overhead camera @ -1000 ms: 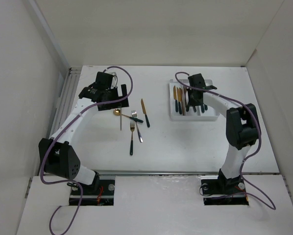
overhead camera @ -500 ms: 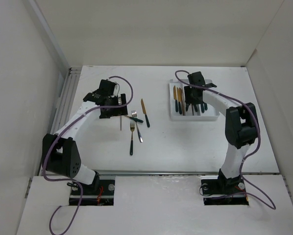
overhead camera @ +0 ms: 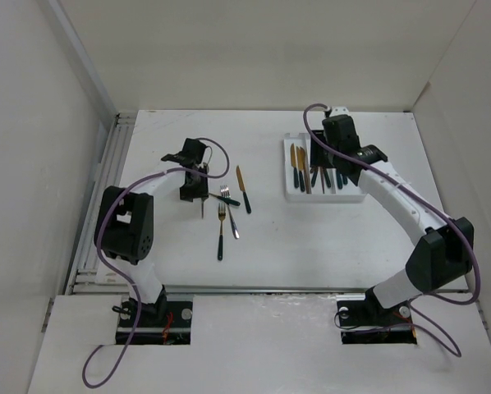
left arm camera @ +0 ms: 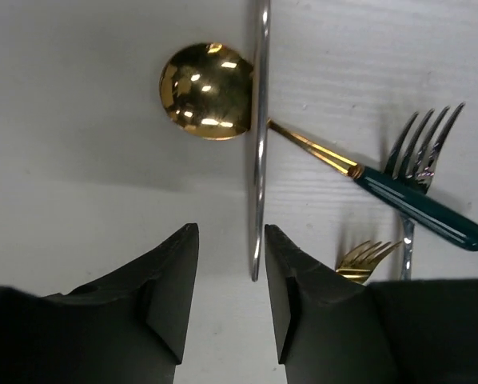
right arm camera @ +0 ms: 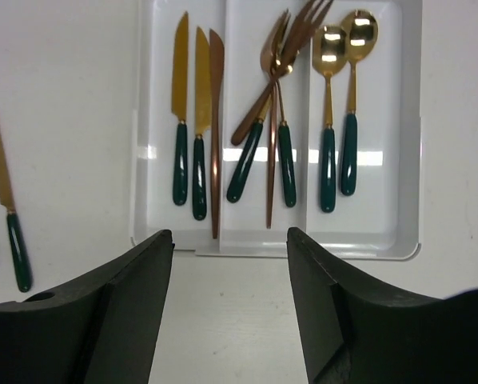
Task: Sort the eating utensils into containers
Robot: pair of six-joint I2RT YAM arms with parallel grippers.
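**Both jaws parted, nothing held; tray part-filled**

Left gripper (left arm camera: 231,300): jaws apart, empty. Just ahead of the gap lies the end of a slim silver utensil (left arm camera: 259,160). Its long axis runs straight away from the fingers. Its other end leaves the wrist view, so I cannot tell its kind. The bowl of a gold spoon (left arm camera: 205,90) touches its left side. The spoon's stem crosses the silver piece, and its teal handle points off right and towards the gripper. The tines of a silver fork (left arm camera: 427,148) and a gold fork (left arm camera: 367,258) show beside that handle.

Right gripper (right arm camera: 229,304): jaws apart, empty, above the tray (right arm camera: 383,200). The tray's three compartments run lengthwise away from the fingers:
- Left: three knives (right arm camera: 199,120), parallel.
- Middle: forks (right arm camera: 285,164), crossing one another.
- Right: two spoons (right arm camera: 328,48).

All handles point towards the gripper.

A loose knife (right arm camera: 3,192) lies on the table (right arm camera: 63,80) left of the tray, roughly parallel to it, blade away.
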